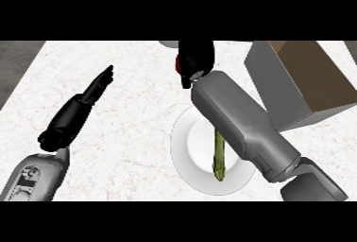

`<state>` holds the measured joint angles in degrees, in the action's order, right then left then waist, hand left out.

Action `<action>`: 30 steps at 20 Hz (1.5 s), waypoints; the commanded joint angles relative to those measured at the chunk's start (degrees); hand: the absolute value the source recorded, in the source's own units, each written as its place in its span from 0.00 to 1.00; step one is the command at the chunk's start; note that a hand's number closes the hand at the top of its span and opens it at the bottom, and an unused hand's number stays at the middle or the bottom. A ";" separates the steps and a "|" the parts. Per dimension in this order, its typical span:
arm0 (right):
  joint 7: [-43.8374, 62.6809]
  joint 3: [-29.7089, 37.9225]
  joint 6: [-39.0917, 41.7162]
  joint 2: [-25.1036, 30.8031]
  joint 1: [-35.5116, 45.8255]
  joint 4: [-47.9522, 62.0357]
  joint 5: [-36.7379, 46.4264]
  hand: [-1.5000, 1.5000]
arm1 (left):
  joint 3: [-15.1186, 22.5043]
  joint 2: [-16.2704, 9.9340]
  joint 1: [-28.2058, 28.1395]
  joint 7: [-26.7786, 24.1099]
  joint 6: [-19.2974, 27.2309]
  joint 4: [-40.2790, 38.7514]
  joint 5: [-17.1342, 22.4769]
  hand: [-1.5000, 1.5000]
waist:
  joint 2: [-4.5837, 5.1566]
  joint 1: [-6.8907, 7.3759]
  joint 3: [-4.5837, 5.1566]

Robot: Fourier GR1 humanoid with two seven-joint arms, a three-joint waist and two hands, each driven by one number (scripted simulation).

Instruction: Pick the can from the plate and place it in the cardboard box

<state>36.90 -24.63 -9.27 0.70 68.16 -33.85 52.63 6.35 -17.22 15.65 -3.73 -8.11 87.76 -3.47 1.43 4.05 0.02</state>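
- My right hand: fingers curled down around a red thing that shows only as a sliver at their left edge, the can. Most of it is hidden by the hand, so I cannot tell its pose.
- The can is off the plate, held above the counter beyond the plate's far rim.
- The box lies to the right of my right fingers, near but apart. Its brown inside faces up and its grey outer wall faces the hand. The can is not in it.
- My right forearm runs back from the hand toward the lower right and crosses over the plate, covering its right part.
- On the plate, under the forearm's edge, lies a thin green stalk, long axis running away from me. I cannot tell what it is.
- My left hand: well to the left of the can, fingers straight and pressed together, pointing up and away, holding nothing and touching nothing I can see.
- The white plate sits between my two forearms, nearer the right one.
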 commanded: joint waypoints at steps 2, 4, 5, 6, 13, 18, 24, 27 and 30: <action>1.52 3.90 -6.28 0.04 8.75 5.85 1.59 1.00 | -1.58 -0.78 1.44 2.07 -0.76 0.46 0.88 0.50 | -0.57 -0.89 0.01; 6.84 4.47 -11.66 0.47 9.23 7.22 3.47 1.00 | -2.67 -2.23 0.56 -1.34 -1.92 -1.82 0.97 0.50 | -0.40 -1.06 0.06; 9.65 6.27 -11.06 1.20 10.95 5.35 2.37 1.00 | -0.72 0.35 -0.94 -0.72 0.30 -2.75 -0.72 0.50 | -0.82 -2.10 0.04; 13.11 6.70 -12.66 1.45 12.78 7.58 3.67 1.00 | -1.36 -0.27 1.61 1.98 0.00 -0.49 -0.06 0.50 | -0.72 -1.36 0.03; 14.91 11.59 -21.22 9.20 12.84 12.58 4.60 1.00 | -2.48 -1.06 -0.46 0.53 -1.48 -0.18 0.84 0.50 | -0.58 -1.76 0.01; 15.59 14.60 -21.47 13.24 13.00 13.34 4.06 1.00 | -1.85 0.55 -1.62 -2.04 0.63 -2.64 -1.90 0.50 | -0.85 -2.85 0.01; 8.13 17.00 -11.96 18.86 11.63 18.23 1.78 1.00 | -2.90 0.47 -1.39 -2.01 -0.53 -2.52 -1.04 0.50 | -0.88 -2.73 0.00; 5.21 20.66 -5.21 19.36 9.08 19.80 -3.10 1.00 | -2.98 -0.46 -2.36 -0.58 -1.77 -0.57 -0.33 0.50 | -0.98 -2.79 -0.04; 2.78 22.10 -0.30 20.44 7.09 21.16 -4.85 1.00 | -2.58 0.02 -2.99 -0.24 -1.64 0.51 -0.66 0.50 | -1.10 -2.83 -0.04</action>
<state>42.22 -4.90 -15.91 19.83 76.59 -14.39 50.58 3.66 -17.07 13.55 -4.44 -8.99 87.13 -4.35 0.47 1.19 -0.02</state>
